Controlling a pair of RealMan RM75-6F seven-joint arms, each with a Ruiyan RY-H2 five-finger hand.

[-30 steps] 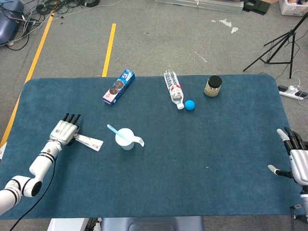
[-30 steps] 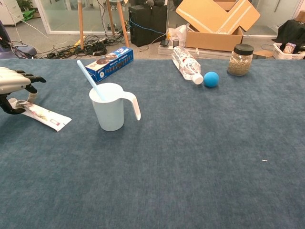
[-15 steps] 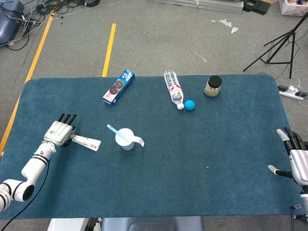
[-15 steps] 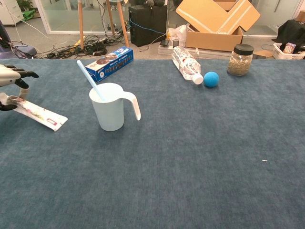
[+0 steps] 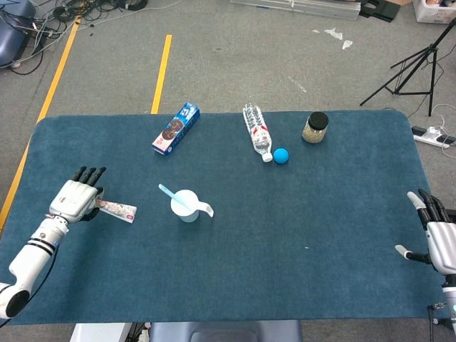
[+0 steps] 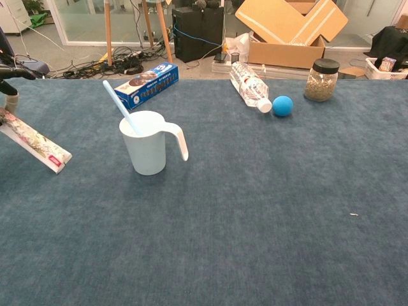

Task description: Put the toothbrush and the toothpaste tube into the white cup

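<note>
The white cup (image 5: 187, 206) (image 6: 146, 148) stands left of the table's middle, its handle pointing right. A light blue toothbrush (image 5: 171, 194) (image 6: 118, 105) leans in it, sticking out up and to the left. Left of the cup the toothpaste tube (image 5: 117, 209) (image 6: 35, 145) is held up off the table; my left hand (image 5: 73, 200) grips its left end near the table's left edge. In the chest view only some fingers (image 6: 9, 72) of that hand show at the frame's edge. My right hand (image 5: 438, 231) hovers at the table's right edge, fingers apart, holding nothing.
At the back of the blue table (image 5: 285, 235) lie a blue cookie box (image 5: 175, 129), a water bottle (image 5: 258, 131) on its side, a small blue ball (image 5: 281, 155) and a dark-lidded jar (image 5: 315, 127).
My left hand has drawn back to the left with the toothpaste tube, widening its gap from the cup. The right hand has hardly moved.
</note>
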